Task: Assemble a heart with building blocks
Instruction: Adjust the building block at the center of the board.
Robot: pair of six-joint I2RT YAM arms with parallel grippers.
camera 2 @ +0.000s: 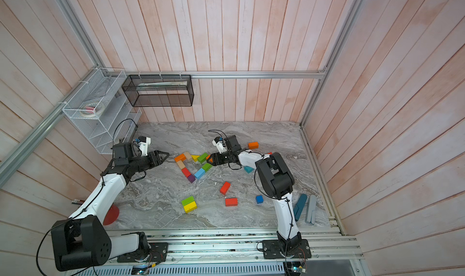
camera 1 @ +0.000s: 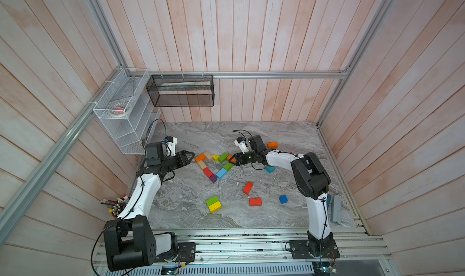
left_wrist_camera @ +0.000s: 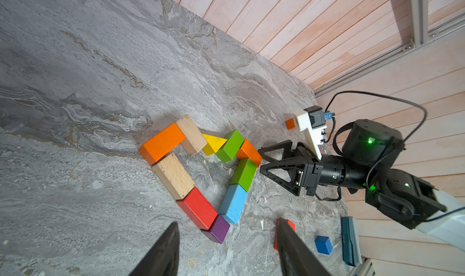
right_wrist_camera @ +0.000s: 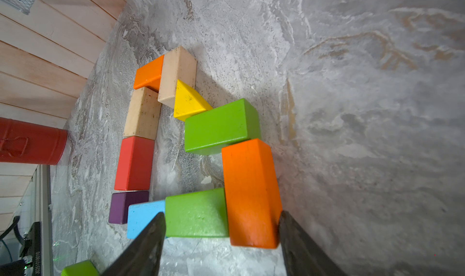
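Right wrist view: the right gripper (right_wrist_camera: 221, 213) stands with jaws open at the end of an orange brick (right_wrist_camera: 251, 191), 1 finger (right_wrist_camera: 297, 237) against its corner, gripping nothing. I judge it is squaring this brick, which closes the right lobe between a green brick (right_wrist_camera: 219, 126) by the yellow wedge (right_wrist_camera: 188, 102) and another green brick (right_wrist_camera: 196, 213) by the light-blue brick (right_wrist_camera: 143, 217). In both top views 10 building blocks (camera 1: 207, 172) lie flat mid-tabletop (camera 1: 191, 219) as a heart outline. The left gripper (camera 1: 191, 158) hovers just beside the left lobe, jaws open and empty, probably held clear so as not to knock it. Spare red bricks (camera 1: 248, 188) and a blue cube (camera 1: 283, 199) lie well apart, a teal wedge (camera 1: 270, 169) under the right arm; nothing blocks the heart.
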